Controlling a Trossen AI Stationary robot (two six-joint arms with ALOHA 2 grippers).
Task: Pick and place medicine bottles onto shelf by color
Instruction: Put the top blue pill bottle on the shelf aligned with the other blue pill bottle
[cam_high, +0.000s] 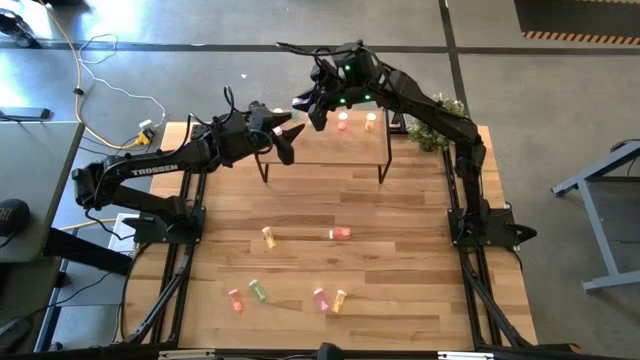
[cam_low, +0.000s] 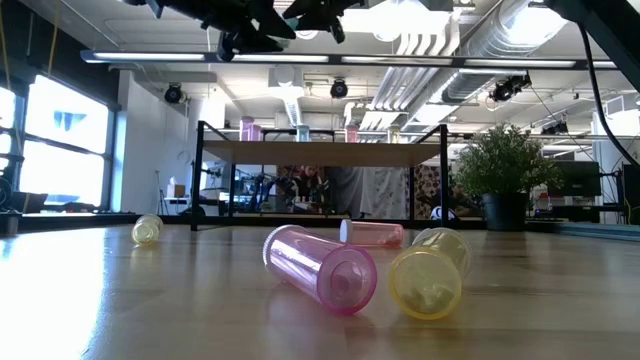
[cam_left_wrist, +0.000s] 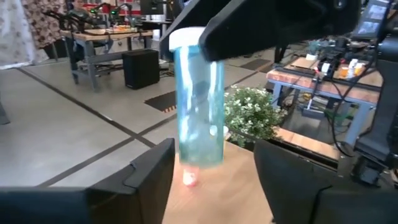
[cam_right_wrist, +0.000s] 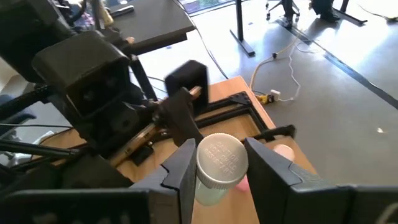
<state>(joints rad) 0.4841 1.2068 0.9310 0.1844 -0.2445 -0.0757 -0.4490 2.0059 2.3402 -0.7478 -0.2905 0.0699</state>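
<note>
Left wrist view: a teal bottle (cam_left_wrist: 199, 102) hangs upright, cap up, long axis vertical, gripped near its cap by the right pincer (cam_left_wrist: 273, 25) from above. Left pincer (cam_left_wrist: 211, 177) stands open, fingers either side of the bottle's lower end, not touching; it holds nothing.

Right wrist view: right pincer (cam_right_wrist: 217, 165) is closed on the bottle (cam_right_wrist: 219, 163), cap toward the lens.

High view: both pincers meet over the shelf's (cam_high: 300, 152) left rear corner; right arm is the carrier. Judged next move: pull back up and away.

Shelf contents: approx. five bottles (cam_high: 343, 121) standing, purple, pink, teal, red and orange. Six more bottles (cam_high: 340, 234) lie on the desk (cam_high: 400, 290), well apart from the shelf.
</note>
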